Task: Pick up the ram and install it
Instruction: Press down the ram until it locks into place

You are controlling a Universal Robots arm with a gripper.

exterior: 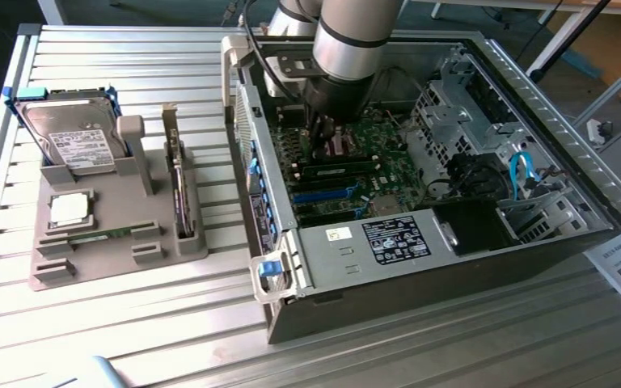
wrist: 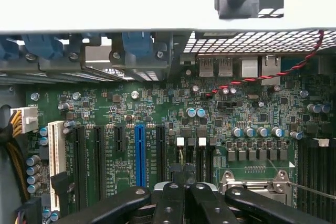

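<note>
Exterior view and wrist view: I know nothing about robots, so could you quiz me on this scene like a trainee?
1. True or false: the hard drive sits inside the computer case.
2. The arm's jaws are: A) wide open, B) shut, C) clamped on the hard drive.
3. Fill in: in the wrist view, one long slot on the motherboard is bright ____.
Key: 1 false, it stands in the grey holder outside the case; 2 B; 3 blue.
</note>
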